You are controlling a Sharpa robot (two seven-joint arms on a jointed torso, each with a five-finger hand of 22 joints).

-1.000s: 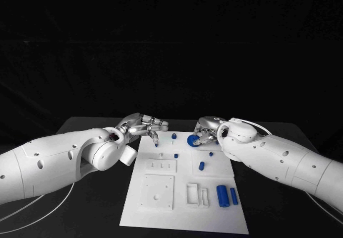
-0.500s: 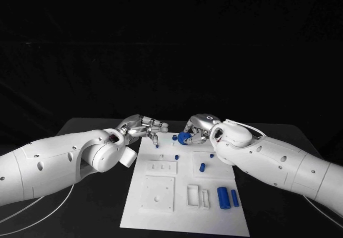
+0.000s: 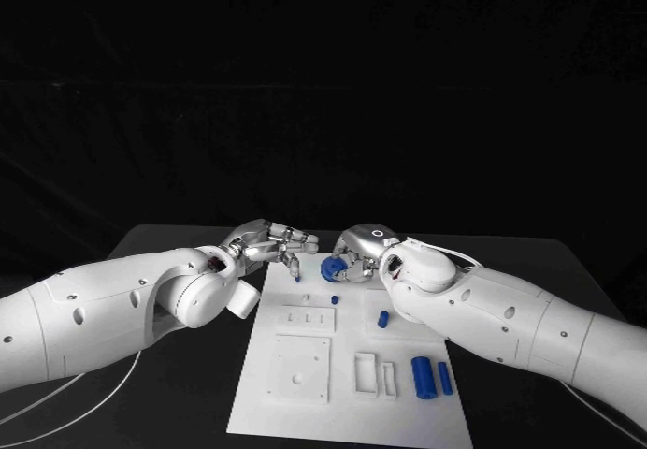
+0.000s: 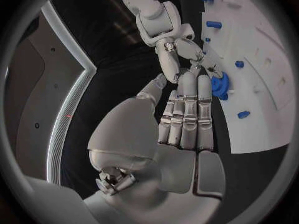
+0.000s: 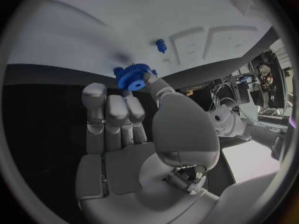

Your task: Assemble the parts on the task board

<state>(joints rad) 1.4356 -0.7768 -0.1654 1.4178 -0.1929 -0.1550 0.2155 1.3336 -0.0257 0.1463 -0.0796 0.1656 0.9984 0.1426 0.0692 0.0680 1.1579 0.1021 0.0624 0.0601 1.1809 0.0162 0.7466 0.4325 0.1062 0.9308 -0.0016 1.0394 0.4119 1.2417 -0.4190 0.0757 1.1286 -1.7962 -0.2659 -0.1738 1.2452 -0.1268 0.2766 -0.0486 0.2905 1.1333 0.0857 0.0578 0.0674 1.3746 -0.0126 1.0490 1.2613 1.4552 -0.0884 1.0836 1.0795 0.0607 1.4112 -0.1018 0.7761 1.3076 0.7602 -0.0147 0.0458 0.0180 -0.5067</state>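
Item: small blue toothed gear wheel of plastic (image 3: 332, 268), pinched at the fingertips of the right silver hand (image 3: 353, 257) and carried just above the far end of the white rectangular task board (image 3: 290, 412). In the right wrist view the gear (image 5: 131, 78) sits between thumb and fingertips, clear of the board surface. Over the last second it has travelled from the board's far right edge inward toward the far middle, the right arm swinging with it; this reads as transport toward a seat near the short blue upright peg (image 3: 335, 299) (a judgement, since the exact seat cannot be made out).

Adjacent: left silver hand (image 3: 274, 243), fingers nearly straight and side by side near the board's far left corner, fingertips well above the board and clear of a small blue pin (image 3: 296, 278). It has kept roughly the same station throughout.

On the board: one blue stubby cylinder (image 3: 383, 319) near the middle right; two long blue cylinders (image 3: 433, 376) side by side at the near right; raised white square and slotted fixtures along the left and centre, unoccupied.

Status: gear placement not yet done; the loose cylinders await later steps.

Support: black table (image 3: 162, 412).
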